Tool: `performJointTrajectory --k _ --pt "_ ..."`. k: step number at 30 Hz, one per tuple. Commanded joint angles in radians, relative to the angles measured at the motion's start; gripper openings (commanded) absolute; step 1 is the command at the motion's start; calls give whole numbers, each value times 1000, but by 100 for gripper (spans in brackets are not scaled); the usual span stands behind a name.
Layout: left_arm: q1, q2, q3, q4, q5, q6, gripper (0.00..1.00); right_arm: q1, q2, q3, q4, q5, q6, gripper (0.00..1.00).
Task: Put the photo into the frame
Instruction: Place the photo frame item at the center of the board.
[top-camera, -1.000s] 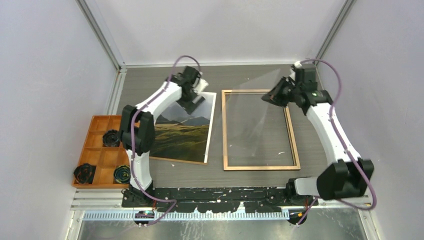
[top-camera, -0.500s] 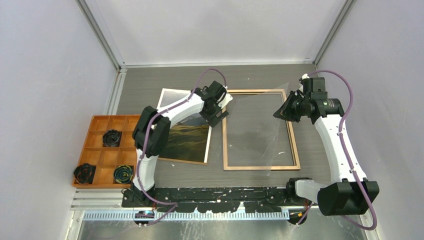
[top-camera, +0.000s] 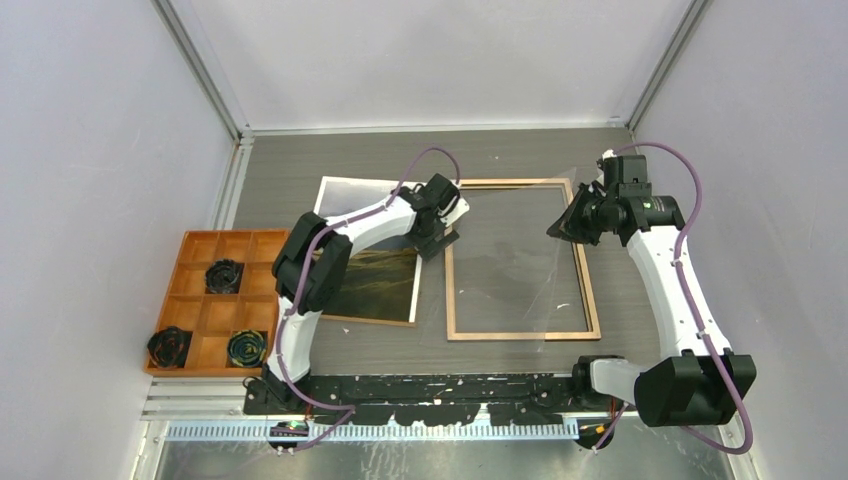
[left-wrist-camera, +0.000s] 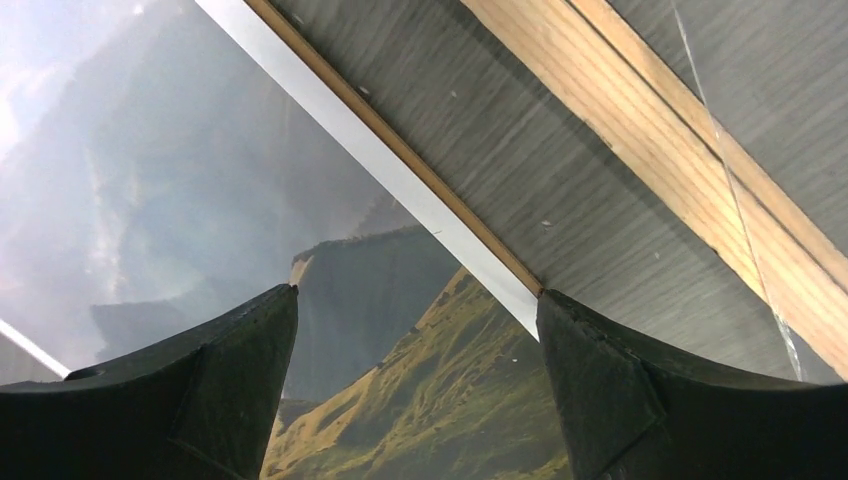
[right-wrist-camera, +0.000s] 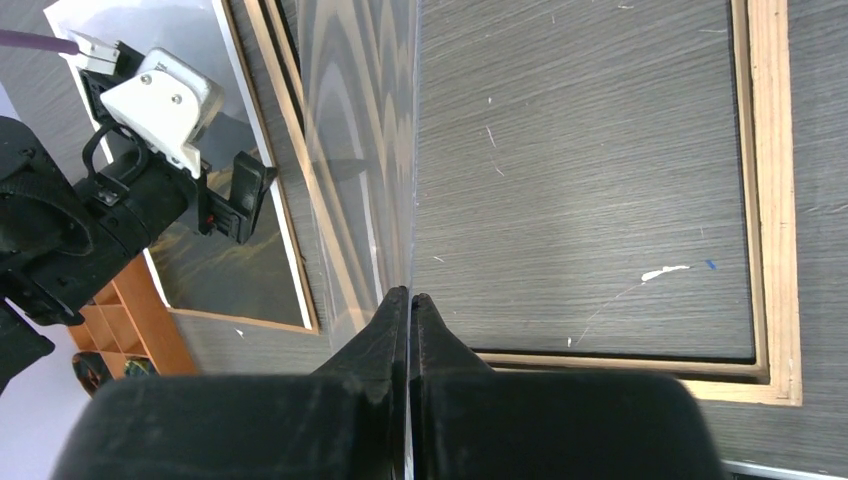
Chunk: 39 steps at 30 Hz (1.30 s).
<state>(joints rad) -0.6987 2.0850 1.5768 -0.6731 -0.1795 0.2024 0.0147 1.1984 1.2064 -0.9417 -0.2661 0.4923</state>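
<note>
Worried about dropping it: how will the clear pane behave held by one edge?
The pane is probably light: the right gripper holds it by one edge. Wavy reflections suggest it may flex. Glossy, so it might slip.

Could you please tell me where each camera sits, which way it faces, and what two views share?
Top external: above and behind the robot, looking down; both arms, photo and frame show.
Left wrist: on the left arm, facing down past the open left gripper at the photo's edge.
Right wrist: on the right arm, facing down past the right gripper, shut on the clear pane, into the frame.
Shared: both wrist views show the photo and a frame rail.
</note>
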Motion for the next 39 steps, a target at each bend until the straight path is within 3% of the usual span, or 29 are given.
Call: performJointTrajectory --k 1,9,14,19,24,29,35,39 --pt "18 66 -67 102 -203 112 91 -1 3 -17 45 -12 5 1" --pt "74 44 -19 67 -202 122 92 -1 -6 -28 57 -3 20 1" --pt "62 18 142 -103 4 -25 91 -1 -25 0 42 14 23 1" --pt "56 97 345 -239 277 -185 91 -2 -40 17 13 18 19 1" --pt "45 195 470 -290 332 -269 88 -2 -70 12 -18 35 12 1" --pt "45 261 546 -310 332 -285 70 -2 -88 0 -32 38 11 1" --pt "44 291 550 -300 337 -294 59 -2 -97 -20 -30 31 12 1" --pt "41 296 522 -283 314 -272 40 -1 -98 -25 -17 2 23 1"
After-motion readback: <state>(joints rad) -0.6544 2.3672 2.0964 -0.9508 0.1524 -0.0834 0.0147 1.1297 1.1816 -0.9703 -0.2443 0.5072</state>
